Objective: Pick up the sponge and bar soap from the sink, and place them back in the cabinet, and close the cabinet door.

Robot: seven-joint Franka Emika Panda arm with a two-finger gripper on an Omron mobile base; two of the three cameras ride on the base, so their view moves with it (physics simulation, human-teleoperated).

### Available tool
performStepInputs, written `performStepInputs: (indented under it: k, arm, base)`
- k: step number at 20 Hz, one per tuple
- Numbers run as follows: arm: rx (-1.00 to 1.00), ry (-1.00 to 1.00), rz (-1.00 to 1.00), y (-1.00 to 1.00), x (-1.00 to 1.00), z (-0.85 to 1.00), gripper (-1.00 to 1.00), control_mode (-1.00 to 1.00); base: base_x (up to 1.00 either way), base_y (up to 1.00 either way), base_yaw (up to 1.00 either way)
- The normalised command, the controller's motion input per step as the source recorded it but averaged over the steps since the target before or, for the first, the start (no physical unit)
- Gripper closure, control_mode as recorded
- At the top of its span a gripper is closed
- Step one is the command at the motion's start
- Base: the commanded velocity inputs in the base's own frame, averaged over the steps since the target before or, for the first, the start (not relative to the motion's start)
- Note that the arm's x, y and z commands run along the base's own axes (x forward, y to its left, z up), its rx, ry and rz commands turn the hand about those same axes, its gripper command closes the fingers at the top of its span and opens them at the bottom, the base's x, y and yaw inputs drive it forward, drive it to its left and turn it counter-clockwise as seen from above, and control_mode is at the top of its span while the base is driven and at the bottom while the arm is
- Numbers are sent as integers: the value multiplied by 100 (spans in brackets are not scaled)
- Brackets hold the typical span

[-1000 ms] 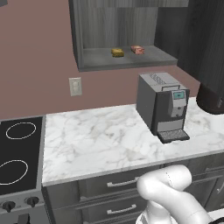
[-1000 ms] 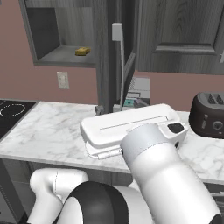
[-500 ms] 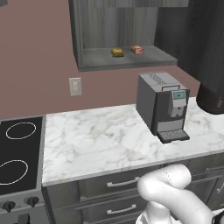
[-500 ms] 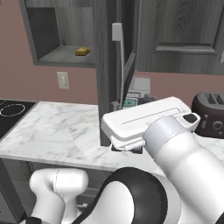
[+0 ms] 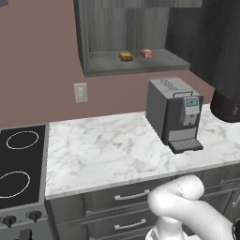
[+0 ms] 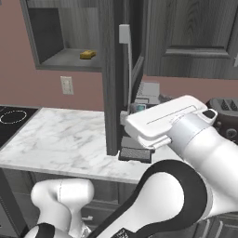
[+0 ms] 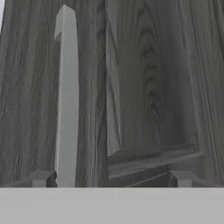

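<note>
The mustard-yellow sponge (image 5: 125,56) and the pinkish-brown bar soap (image 5: 147,53) lie side by side on the shelf of the open cabinet (image 5: 136,65). From the right, the sponge (image 6: 88,54) shows on that shelf. The cabinet door (image 6: 110,93) stands swung out, edge-on to the right base view. In the hand view my gripper (image 7: 111,179) is open, close against the door's wood-grain face (image 7: 148,87). The silver bar handle (image 7: 65,100) runs just inside the left fingertip (image 7: 41,178). Nothing is held. The sink is out of view.
A grey coffee machine (image 5: 176,115) stands on the marble counter (image 5: 103,150) below the cabinet. A black stove top (image 5: 18,164) lies to the left, a dark toaster (image 6: 225,111) to the right. Drawers with silver handles (image 5: 131,196) front the counter.
In the right base view my white forearm has swung right and upward toward the open door. The left base view is unchanged but for a slight shift of my arm, and the gripper stays open.
</note>
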Motion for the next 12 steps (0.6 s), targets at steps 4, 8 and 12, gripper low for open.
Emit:
performStepInputs:
  k: [4, 8, 12]
  arm:
    - [0, -3, 9, 0, 39, -9, -100, -100]
    - [0, -5, 9, -4, 39, -7, -100, -100]
    - [0, -4, 10, -7, 37, -4, -100, -100]
  base:
    - [0, 0, 0]
    - [0, 0, 0]
    - [0, 0, 0]
